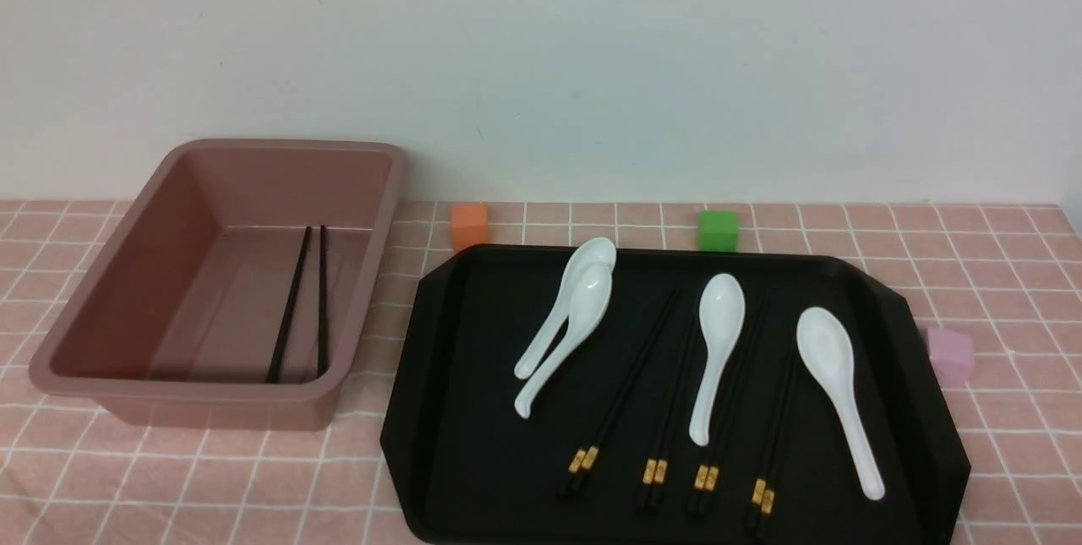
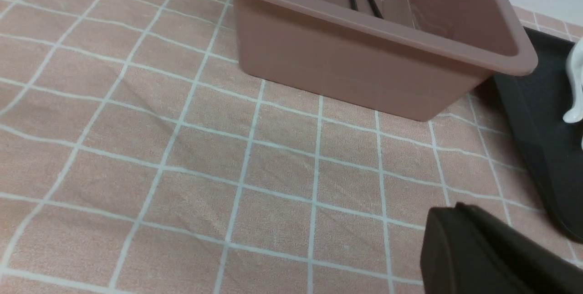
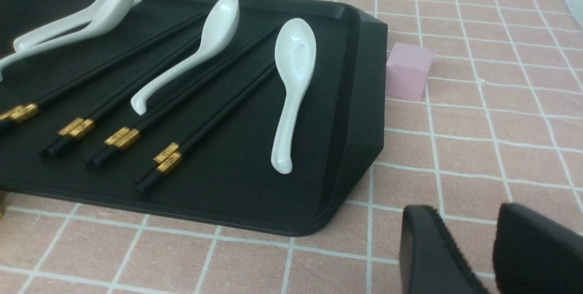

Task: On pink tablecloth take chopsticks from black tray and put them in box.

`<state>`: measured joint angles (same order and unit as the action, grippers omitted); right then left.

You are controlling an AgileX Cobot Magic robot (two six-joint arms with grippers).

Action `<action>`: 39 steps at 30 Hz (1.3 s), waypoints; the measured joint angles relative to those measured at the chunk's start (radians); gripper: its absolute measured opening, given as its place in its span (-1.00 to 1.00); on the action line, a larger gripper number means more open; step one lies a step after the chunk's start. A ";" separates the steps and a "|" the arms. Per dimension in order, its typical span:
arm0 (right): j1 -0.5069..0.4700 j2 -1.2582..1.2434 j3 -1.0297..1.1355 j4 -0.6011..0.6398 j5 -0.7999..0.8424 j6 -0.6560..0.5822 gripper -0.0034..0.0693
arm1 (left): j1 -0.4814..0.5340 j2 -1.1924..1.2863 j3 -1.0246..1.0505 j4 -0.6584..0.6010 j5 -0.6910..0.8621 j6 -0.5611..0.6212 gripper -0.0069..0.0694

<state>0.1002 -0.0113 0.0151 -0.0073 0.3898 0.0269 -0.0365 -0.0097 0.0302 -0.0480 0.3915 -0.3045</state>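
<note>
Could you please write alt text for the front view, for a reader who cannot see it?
A black tray on a pink tablecloth holds four pairs of chopsticks and four white spoons. To its left, a mauve box holds one more pair.

Glossy white ceramic-looking spoons (image 1: 718, 351) lie on a matt-floored black tray (image 1: 473, 477) beside a smooth plastic box (image 1: 127, 291).

Pink tablecloth (image 1: 845, 228) bearing box (image 1: 127, 275) at left and black tray (image 1: 439, 376) at right; one pair of chopsticks (image 1: 304, 304) lying inside the box; four pairs (image 1: 625, 393) and four white spoons (image 1: 717, 351) lying on the tray; orange cube (image 1: 470, 226), green cube (image 1: 718, 230), pink cube (image 1: 951, 356) sitting around it.
</note>
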 joint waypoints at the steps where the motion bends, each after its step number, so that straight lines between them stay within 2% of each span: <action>1: 0.000 0.000 0.000 0.000 0.000 0.000 -0.25 | 0.000 0.000 0.000 0.000 0.000 0.000 -0.85; 39: 0.000 0.000 0.000 0.000 0.000 0.000 -0.25 | 0.000 0.000 0.000 0.003 0.000 0.000 -0.82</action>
<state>0.1002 -0.0113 0.0150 -0.0073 0.3898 0.0269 -0.0365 -0.0097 0.0302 -0.0450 0.3915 -0.3045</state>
